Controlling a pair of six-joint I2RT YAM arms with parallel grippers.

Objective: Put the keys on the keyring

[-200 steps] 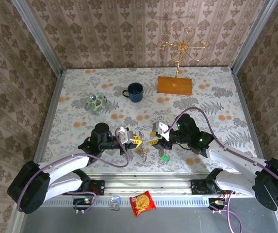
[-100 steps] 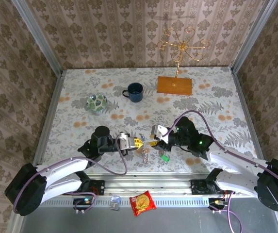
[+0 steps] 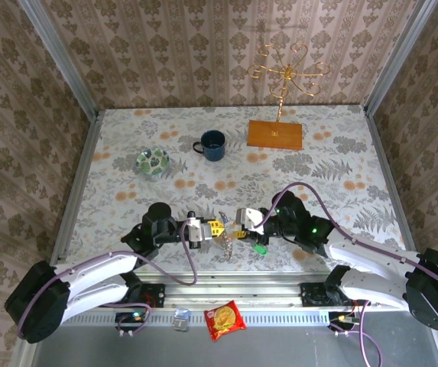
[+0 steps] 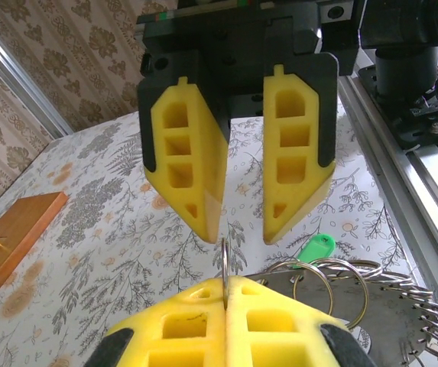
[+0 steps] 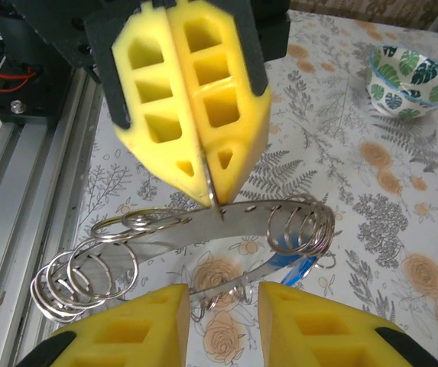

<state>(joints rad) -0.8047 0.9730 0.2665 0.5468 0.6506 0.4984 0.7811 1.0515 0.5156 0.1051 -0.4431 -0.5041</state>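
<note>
Close to the front edge of the desk (image 3: 127,130), the left fingers (image 3: 207,227) were pressed together on a thin loop of the keyring (image 3: 225,238). The rest of the ring hung or lay low by the desk; I could not tell which. The right fingers (image 3: 243,222) pointed at them from just the other side, apart, with nothing in between. The two pairs of fingers were very near each other, so I think the big thing here was to go slow and not bump. The green key (image 3: 259,248) lay just beside the keyring on the right arm's side, and I could not tell if it was on a loop or loose. A bit of blue under the coils looked like the blue key (image 5: 295,266). My guess was that the right fingers were about to take hold of something by the ring. To do it well, they should grab a key by its plastic head and leave its hole free. The left fingers should hold tight, since the thin loop could twist or slip. Farther back, the mug (image 3: 212,144), the dish (image 3: 152,161) and the stand (image 3: 283,73) were well apart from all this and not in the way.
</note>
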